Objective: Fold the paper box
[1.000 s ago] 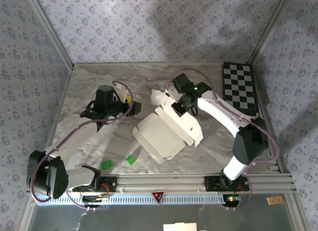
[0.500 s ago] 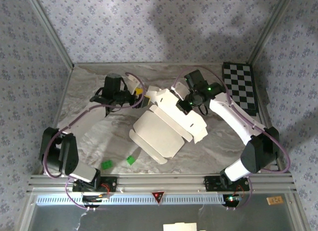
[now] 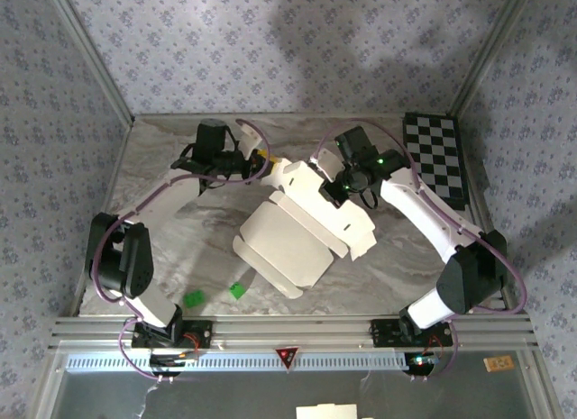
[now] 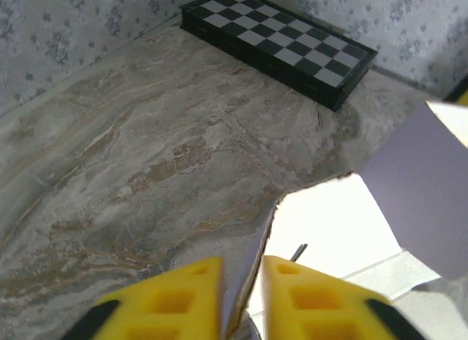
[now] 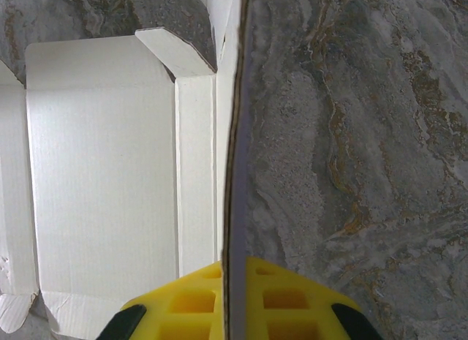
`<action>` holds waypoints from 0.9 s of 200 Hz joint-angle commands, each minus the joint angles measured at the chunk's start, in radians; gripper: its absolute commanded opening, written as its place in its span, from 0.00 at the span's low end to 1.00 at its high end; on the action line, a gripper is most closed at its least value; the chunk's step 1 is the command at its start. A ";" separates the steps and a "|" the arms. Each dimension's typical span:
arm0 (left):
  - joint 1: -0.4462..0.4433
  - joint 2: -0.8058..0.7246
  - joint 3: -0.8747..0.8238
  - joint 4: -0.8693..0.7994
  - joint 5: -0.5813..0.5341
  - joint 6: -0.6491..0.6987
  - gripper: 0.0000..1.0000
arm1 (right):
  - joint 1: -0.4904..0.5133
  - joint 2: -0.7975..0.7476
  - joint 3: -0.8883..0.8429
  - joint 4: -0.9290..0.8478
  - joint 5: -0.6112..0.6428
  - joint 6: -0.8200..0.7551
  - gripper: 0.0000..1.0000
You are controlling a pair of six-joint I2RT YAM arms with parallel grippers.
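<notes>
Swung in and closed the left fingers (image 4: pixel 183 292) on a far flap of the paper box (image 3: pixel 288 243), mid table (image 3: pixel 171 239). Holds a raised wall tight in the right fingers (image 5: pixel 194 300); likely ready to fold.

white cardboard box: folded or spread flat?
Partly folded: white cardboard paper box base lies flat, flaps spread; right gripper pinches one wall upright.

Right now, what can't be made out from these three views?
- Left wrist view: a flap of the paper box sits inside the left claw. Whether it is pinched is unclear, because the contact is cut off by the bottom edge.
- Right wrist view: the right claw clamps a box panel seen edge-on, so the panel's faces cannot be read.
- Top view: the green bits are too small to identify.
</notes>
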 commanded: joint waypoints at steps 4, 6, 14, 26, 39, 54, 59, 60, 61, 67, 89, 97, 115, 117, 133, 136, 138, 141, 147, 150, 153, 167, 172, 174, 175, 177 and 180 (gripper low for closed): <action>-0.010 -0.025 0.017 -0.031 0.032 0.033 0.10 | -0.011 0.007 0.014 0.014 -0.005 0.036 0.00; -0.012 -0.026 0.017 -0.034 0.031 0.034 0.09 | -0.012 0.008 0.014 0.015 -0.004 0.041 0.00; -0.015 -0.031 0.017 -0.044 0.024 0.036 0.08 | -0.014 0.012 0.017 0.021 0.001 0.054 0.00; -0.023 -0.038 0.018 -0.061 0.013 0.037 0.07 | -0.015 0.020 0.020 0.027 0.009 0.076 0.00; -0.033 -0.044 0.018 -0.076 0.003 0.032 0.06 | -0.019 0.032 0.030 0.034 0.027 0.097 0.00; -0.046 -0.047 0.020 -0.098 -0.013 0.028 0.04 | -0.020 0.047 0.043 0.036 0.048 0.114 0.00; -0.052 -0.048 0.018 -0.102 -0.020 0.025 0.04 | -0.019 0.051 0.049 0.038 0.057 0.115 0.00; -0.053 -0.049 0.018 -0.104 -0.022 0.025 0.04 | -0.019 0.052 0.051 0.039 0.059 0.115 0.00; -0.054 -0.049 0.018 -0.105 -0.022 0.024 0.04 | -0.020 0.053 0.051 0.039 0.061 0.115 0.00; -0.059 -0.049 0.015 -0.108 -0.029 0.020 0.04 | -0.020 0.058 0.056 0.042 0.069 0.122 0.00; -0.073 -0.051 -0.005 -0.088 -0.048 -0.028 0.03 | -0.014 0.070 0.065 0.052 0.089 0.153 0.00; -0.077 -0.053 -0.013 -0.078 -0.058 -0.051 0.03 | -0.011 0.074 0.068 0.054 0.103 0.165 0.00; -0.086 -0.062 -0.039 -0.057 -0.088 -0.093 0.02 | -0.001 0.082 0.073 0.053 0.132 0.178 0.00; -0.087 -0.062 -0.042 -0.054 -0.091 -0.097 0.02 | 0.000 0.083 0.073 0.055 0.134 0.179 0.00; -0.091 -0.065 -0.071 -0.031 -0.109 -0.130 0.02 | 0.011 0.086 0.073 0.059 0.159 0.194 0.00; -0.091 -0.065 -0.076 -0.025 -0.112 -0.139 0.02 | 0.014 0.088 0.073 0.060 0.166 0.198 0.00; -0.091 -0.065 -0.080 -0.021 -0.112 -0.143 0.02 | 0.016 0.089 0.073 0.060 0.171 0.200 0.00; -0.093 -0.065 -0.085 -0.015 -0.116 -0.151 0.02 | 0.019 0.091 0.074 0.060 0.177 0.202 0.00; -0.095 -0.064 -0.099 -0.003 -0.119 -0.166 0.02 | 0.026 0.093 0.075 0.062 0.191 0.207 0.00; -0.096 -0.064 -0.105 0.003 -0.121 -0.172 0.02 | 0.030 0.095 0.076 0.062 0.197 0.208 0.00; -0.097 -0.065 -0.113 0.010 -0.122 -0.179 0.02 | 0.035 0.097 0.077 0.062 0.204 0.210 0.00; -0.104 -0.065 -0.148 0.043 -0.133 -0.206 0.02 | 0.054 0.110 0.082 0.062 0.238 0.215 0.00; -0.105 -0.065 -0.161 0.053 -0.135 -0.217 0.02 | 0.061 0.115 0.084 0.062 0.250 0.215 0.00; -0.105 -0.064 -0.165 0.056 -0.136 -0.220 0.02 | 0.065 0.117 0.085 0.060 0.255 0.215 0.00; -0.105 -0.066 -0.168 0.059 -0.137 -0.222 0.02 | 0.067 0.119 0.086 0.060 0.259 0.215 0.00; -0.107 -0.065 -0.174 0.062 -0.138 -0.224 0.02 | 0.070 0.121 0.086 0.060 0.264 0.215 0.00; -0.108 -0.066 -0.181 0.067 -0.139 -0.229 0.02 | 0.075 0.126 0.089 0.058 0.273 0.215 0.00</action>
